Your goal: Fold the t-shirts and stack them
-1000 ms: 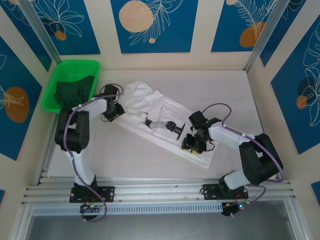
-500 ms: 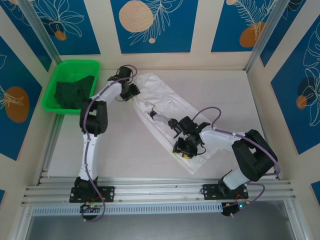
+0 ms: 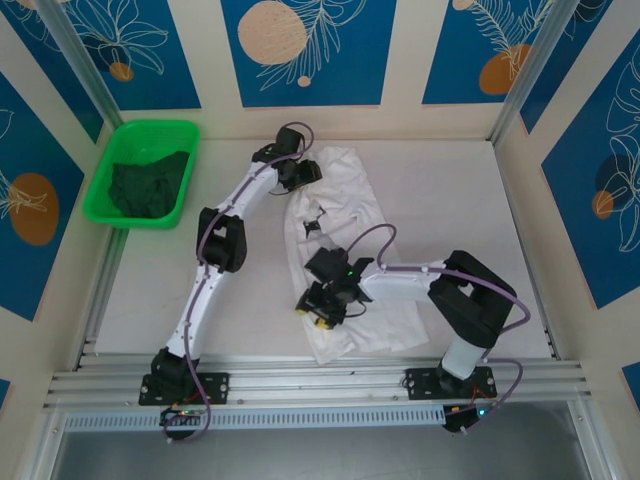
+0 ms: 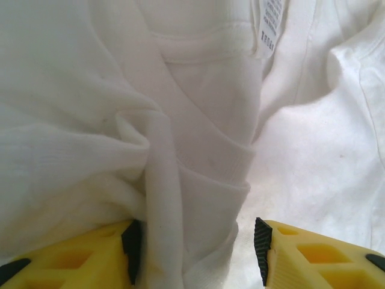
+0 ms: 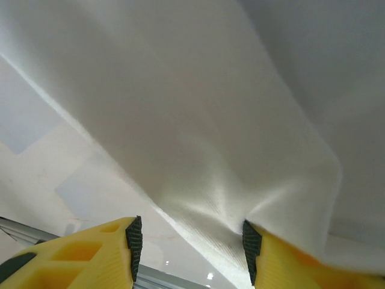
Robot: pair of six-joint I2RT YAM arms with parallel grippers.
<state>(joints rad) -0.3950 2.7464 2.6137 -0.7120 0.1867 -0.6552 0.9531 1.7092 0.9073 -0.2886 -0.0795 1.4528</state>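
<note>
The white t-shirt (image 3: 350, 200) lies in a long folded strip down the middle of the table, with a small black print (image 3: 312, 226) at its left edge. My left gripper (image 3: 304, 174) is at the shirt's far end. In the left wrist view this gripper (image 4: 195, 244) is open, with bunched white cloth (image 4: 192, 180) resting against the left pad and clear of the right one. My right gripper (image 3: 318, 308) is at the strip's near left edge. It (image 5: 189, 241) is open too, with the cloth's edge (image 5: 210, 132) draped over its right finger. The dark green t-shirt (image 3: 148, 186) lies crumpled in the tray.
The bright green plastic tray (image 3: 150, 127) stands at the far left against the wall. Patterned walls close the table at the back and sides. A metal rail (image 3: 320, 385) runs along the near edge by the arm bases.
The white shirt has swung from a diagonal lie to nearly lengthwise. My left gripper moved right and farther back, my right gripper moved left. Both sets of jaws have widened off the cloth.
</note>
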